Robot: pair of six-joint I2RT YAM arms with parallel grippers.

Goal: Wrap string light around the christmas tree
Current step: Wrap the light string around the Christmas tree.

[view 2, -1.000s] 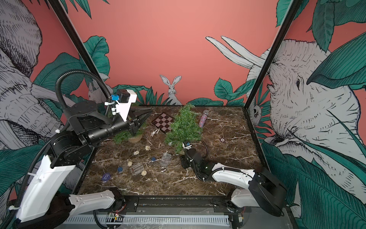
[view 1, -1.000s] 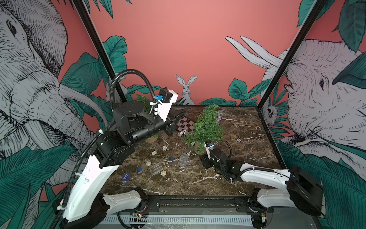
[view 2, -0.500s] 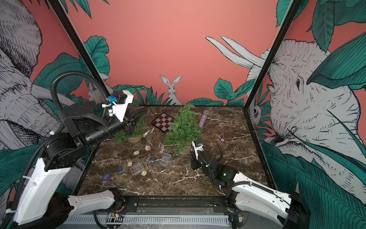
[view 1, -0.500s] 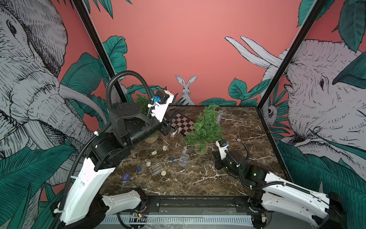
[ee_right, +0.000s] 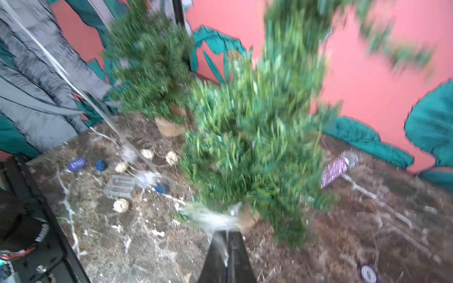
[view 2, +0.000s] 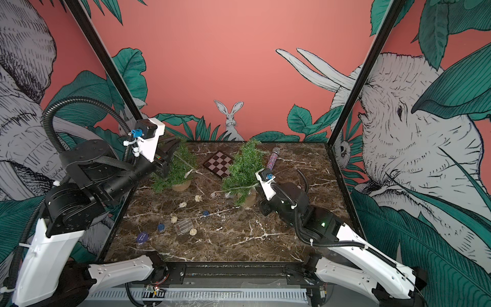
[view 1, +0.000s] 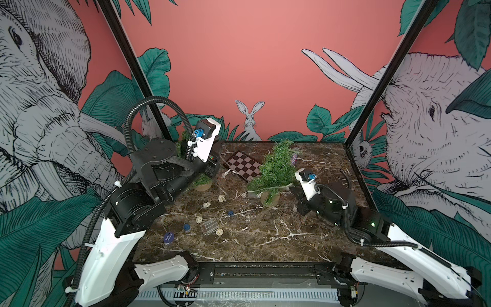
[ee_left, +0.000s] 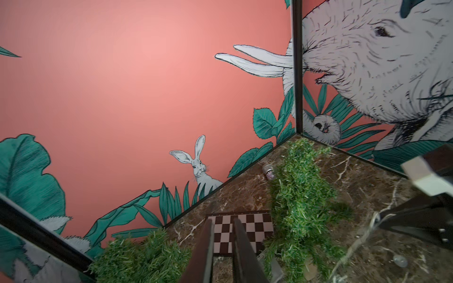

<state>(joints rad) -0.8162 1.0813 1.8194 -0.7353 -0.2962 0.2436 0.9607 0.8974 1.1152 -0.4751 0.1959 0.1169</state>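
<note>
The right end effector point(ee_right: 226, 235) is pressed together on the string light point(ee_right: 208, 216), just beside the christmas tree point(view 1: 276, 170); the left end effector point(ee_left: 221, 235) hangs narrowly parted, holding the string light too

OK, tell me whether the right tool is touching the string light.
Touching. In the right wrist view the right tool is shut on the string light, whose pale strand runs straight into the closed tips beside the christmas tree.

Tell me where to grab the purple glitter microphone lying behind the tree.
Grip the purple glitter microphone across its slim barrel midway, from above, jaws straddling its width. It lies flat on the brown marble table, silver head toward the back wall, close beside the green Christmas tree.
</note>
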